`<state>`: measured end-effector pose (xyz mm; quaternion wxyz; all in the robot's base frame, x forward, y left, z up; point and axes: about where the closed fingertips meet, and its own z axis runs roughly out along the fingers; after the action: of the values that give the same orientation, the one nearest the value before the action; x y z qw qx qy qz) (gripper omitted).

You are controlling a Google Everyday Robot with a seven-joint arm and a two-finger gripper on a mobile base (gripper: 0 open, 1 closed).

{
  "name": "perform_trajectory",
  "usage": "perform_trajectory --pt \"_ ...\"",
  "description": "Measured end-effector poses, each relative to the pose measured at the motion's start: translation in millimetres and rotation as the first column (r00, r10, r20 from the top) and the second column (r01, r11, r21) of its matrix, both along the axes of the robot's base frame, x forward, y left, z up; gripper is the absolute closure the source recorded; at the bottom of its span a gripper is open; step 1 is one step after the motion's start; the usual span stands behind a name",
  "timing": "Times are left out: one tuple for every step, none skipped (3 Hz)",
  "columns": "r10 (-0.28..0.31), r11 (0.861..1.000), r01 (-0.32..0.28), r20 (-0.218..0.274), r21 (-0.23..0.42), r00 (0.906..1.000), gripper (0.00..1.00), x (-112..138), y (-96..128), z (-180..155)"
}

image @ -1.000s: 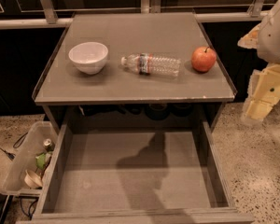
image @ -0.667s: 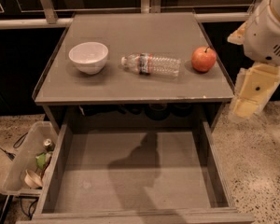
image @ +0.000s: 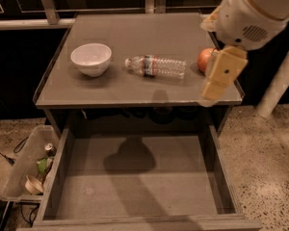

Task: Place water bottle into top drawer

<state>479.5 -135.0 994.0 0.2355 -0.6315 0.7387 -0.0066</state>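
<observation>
1. Bin [image: 21, 170] w/ trash stands on the floor, left of the drawer. Not part of the job.
2. Bowl [image: 91, 58] sits upright on the left of the table [image: 135, 32].
3. Bottle [image: 156, 66] lies on its side mid-table, cap end toward the bowl but apart from it. Nothing touches it, so it's not picked up yet.
4. Drawer [image: 178, 186] is below the table's front edge and stands wide open. Only a shadow shows on its bottom. Looks ready to take the bottle.
5. Apple [image: 204, 59] is near the bottle's right end, partly hidden behind the hand.
6. Hand [image: 214, 85] hangs over the table's right front corner, in front of the apple and right of the bottle w/o contact. Its fingers are apart. It carries nothing, as far as I can see.
7. Progress is early, approx. the approach stage. Drawer is open. Left to do: reach the bottle, grip, lift, carry past the front edge, set it in the drawer, let go.
</observation>
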Motion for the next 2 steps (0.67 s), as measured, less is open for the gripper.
perform_trajectory --pt "-0.004 0.990 0.009 -0.035 0.139 0.9994 0.00 27.1 15.4 -2.2" --pt "-0.026 0.970 0.042 -0.072 0.240 0.9971 0.00 56.4 19.4 -11.3"
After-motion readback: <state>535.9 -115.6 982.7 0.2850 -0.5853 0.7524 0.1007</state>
